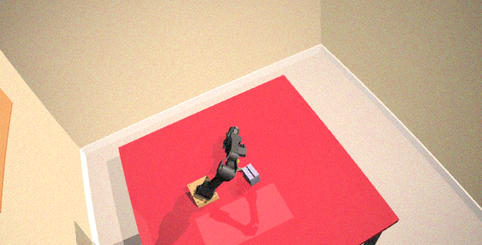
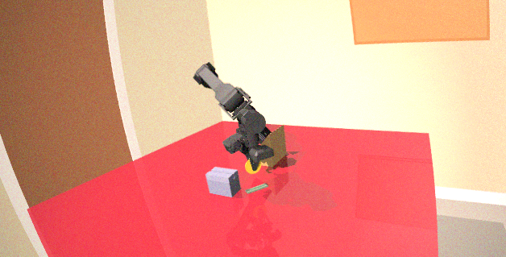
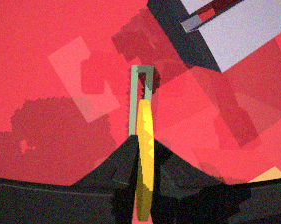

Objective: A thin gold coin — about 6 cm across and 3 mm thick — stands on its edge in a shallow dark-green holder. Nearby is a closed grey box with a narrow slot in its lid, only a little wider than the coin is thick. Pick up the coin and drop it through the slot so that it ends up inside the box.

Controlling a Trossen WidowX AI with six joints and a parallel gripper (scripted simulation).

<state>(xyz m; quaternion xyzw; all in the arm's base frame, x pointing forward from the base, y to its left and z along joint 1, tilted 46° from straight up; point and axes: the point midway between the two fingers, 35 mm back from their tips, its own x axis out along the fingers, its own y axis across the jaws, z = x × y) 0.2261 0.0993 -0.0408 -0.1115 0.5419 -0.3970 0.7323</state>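
My gripper [image 3: 139, 141] [image 2: 255, 161] is shut on the gold coin [image 3: 145, 163] [image 2: 250, 167] [image 1: 238, 161], which it holds on edge between the dark fingers. The coin hangs a little above the table, clear of the dark-green holder [image 3: 134, 99] [image 2: 256, 188]. The holder lies empty below and just ahead of the coin. The grey box [image 3: 220, 36] [image 2: 222, 181] [image 1: 250, 173] stands close beside the holder, to the upper right in the wrist view.
The arm stands on a small wooden base plate [image 1: 195, 194] [image 2: 278, 143] on the red table [image 1: 307, 157] [image 2: 362, 213]. Walls rise behind the table in the top and exterior views. The table's edges are far from the gripper.
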